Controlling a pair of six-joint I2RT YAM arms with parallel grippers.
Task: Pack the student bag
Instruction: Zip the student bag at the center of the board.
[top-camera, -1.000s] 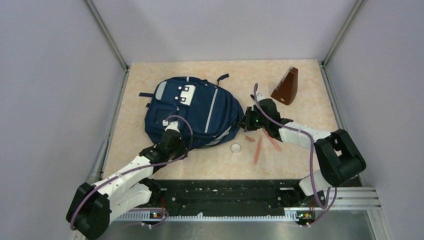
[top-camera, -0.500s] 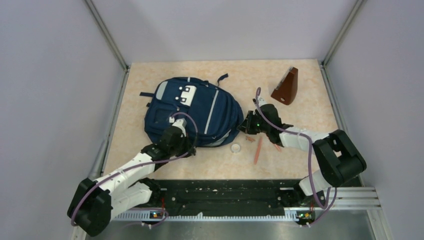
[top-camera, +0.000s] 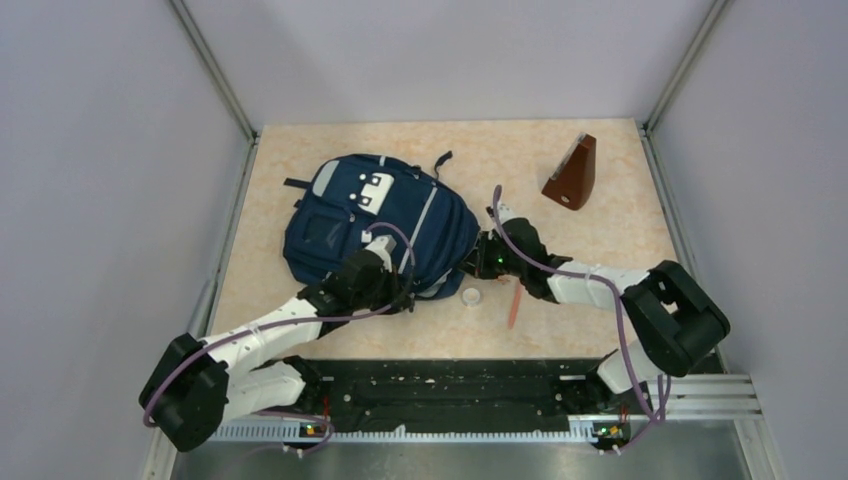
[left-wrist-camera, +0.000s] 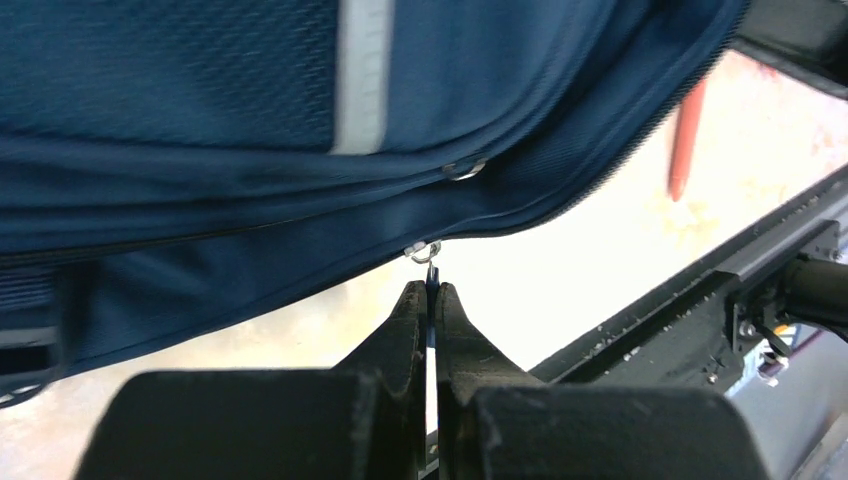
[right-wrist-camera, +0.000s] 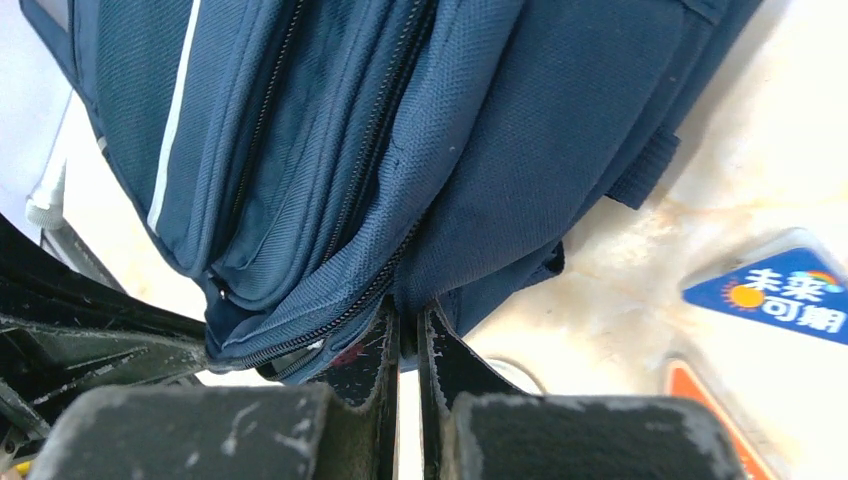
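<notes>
The navy student bag (top-camera: 375, 215) lies flat on the table, left of centre. My left gripper (top-camera: 405, 295) is at its near edge, shut on a blue zipper pull (left-wrist-camera: 431, 285) that hangs from a metal ring on the bag (left-wrist-camera: 200, 120). My right gripper (top-camera: 470, 263) is at the bag's near right corner, shut on a fold of the bag's fabric (right-wrist-camera: 440, 290) beside a zipper seam. The bag (right-wrist-camera: 400, 130) fills the upper left and middle of the right wrist view.
A small white ring-shaped thing (top-camera: 471, 296) and an orange pen (top-camera: 514, 303) lie by the bag's near right corner. A brown wedge-shaped box (top-camera: 572, 174) stands at the back right. A blue label (right-wrist-camera: 790, 295) lies beside the bag. The black rail (top-camera: 450, 385) runs along the near edge.
My left gripper has slid right along the bag's near edge. My right gripper has moved left and nearer, against the bag's corner. The bag has shifted slightly left.
</notes>
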